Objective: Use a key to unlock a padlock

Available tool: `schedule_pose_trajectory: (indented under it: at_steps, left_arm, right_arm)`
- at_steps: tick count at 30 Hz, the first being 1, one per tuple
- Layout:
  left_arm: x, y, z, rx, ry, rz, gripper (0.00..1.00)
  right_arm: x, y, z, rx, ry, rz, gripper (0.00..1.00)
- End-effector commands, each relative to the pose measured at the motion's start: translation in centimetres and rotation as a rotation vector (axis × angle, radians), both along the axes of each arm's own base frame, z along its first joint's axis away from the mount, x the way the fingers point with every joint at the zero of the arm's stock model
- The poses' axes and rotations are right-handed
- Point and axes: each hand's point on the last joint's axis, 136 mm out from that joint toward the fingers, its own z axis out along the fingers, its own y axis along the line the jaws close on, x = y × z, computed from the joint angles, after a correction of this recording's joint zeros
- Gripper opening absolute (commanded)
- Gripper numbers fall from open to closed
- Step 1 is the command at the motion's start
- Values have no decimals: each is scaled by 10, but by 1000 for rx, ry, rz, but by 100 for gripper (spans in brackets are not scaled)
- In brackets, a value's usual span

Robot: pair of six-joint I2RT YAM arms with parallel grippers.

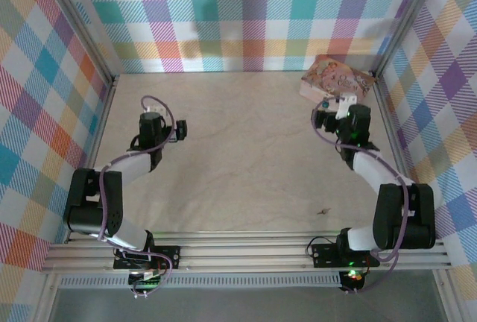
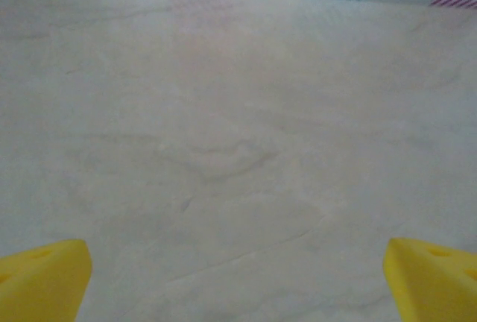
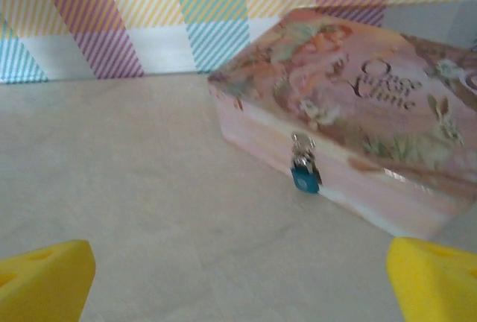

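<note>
Pink and softly printed, the rectangular tin (image 3: 358,113) sat in the far right corner of the table (image 1: 238,150), close against the plaid walls (image 1: 246,16). Its flat lid carried rabbits, flowers and curly dark lettering, and its corners were rounded. From my right wrist I saw the padlock (image 3: 305,175) hanging from a small silvery clasp on the tin's near side wall. It had a tiny blue body under a bright metal shackle and lay against the pale pink side.

My right gripper (image 3: 238,281) faced that tin from just in front of it. Its blunt yellow fingertips (image 3: 45,281) were spread wide, with nothing between them but bare tabletop.

My left gripper (image 2: 238,281) was over on the left half of the table, well apart from the tin. Its two yellow wedge-shaped pads were just as far apart and held nothing. Below them lay a smooth, matte beige surface with faint marbled veins.

From above, the key (image 1: 322,211) was a thin dark speck lying flat on the table. It was right of centre and toward the near edge, near my right arm's base and well apart from the tin and padlock. It was too small for me to make out its shape.
</note>
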Motion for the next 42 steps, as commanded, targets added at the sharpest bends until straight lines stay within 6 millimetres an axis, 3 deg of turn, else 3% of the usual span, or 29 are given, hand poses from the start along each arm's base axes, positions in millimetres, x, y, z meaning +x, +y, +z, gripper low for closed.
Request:
schedule_pose_trajectory:
  at_steps: [1, 8, 15, 22, 27, 31, 34, 42]
  left_arm:
    - [-8, -18, -2, -154, 92, -44, 100]
    - [6, -74, 0, -324, 181, -136, 95]
    - [18, -139, -14, -336, 297, -265, 88]
    - [32, -164, -23, -345, 362, -315, 84]
    - [35, -169, -32, -349, 389, -320, 83]
    - [33, -171, -37, -356, 403, -330, 83]
    - [33, -173, -35, -364, 397, -344, 83]
    - [28, -171, -28, -362, 397, -342, 83]
  right_arm:
    - [11, 10, -16, 45, 190, 26, 99]
    - [69, -4, -30, -10, 364, -75, 94]
    - [119, 2, -44, -192, 409, -123, 94]
    - [149, 6, -70, -222, 484, -106, 94]
    - [151, 24, -96, -231, 549, 26, 89]
    - [144, 37, -108, -253, 577, 125, 71]
    - [138, 44, -109, -274, 577, 163, 61]
    - [109, 66, -112, -222, 596, 263, 50]
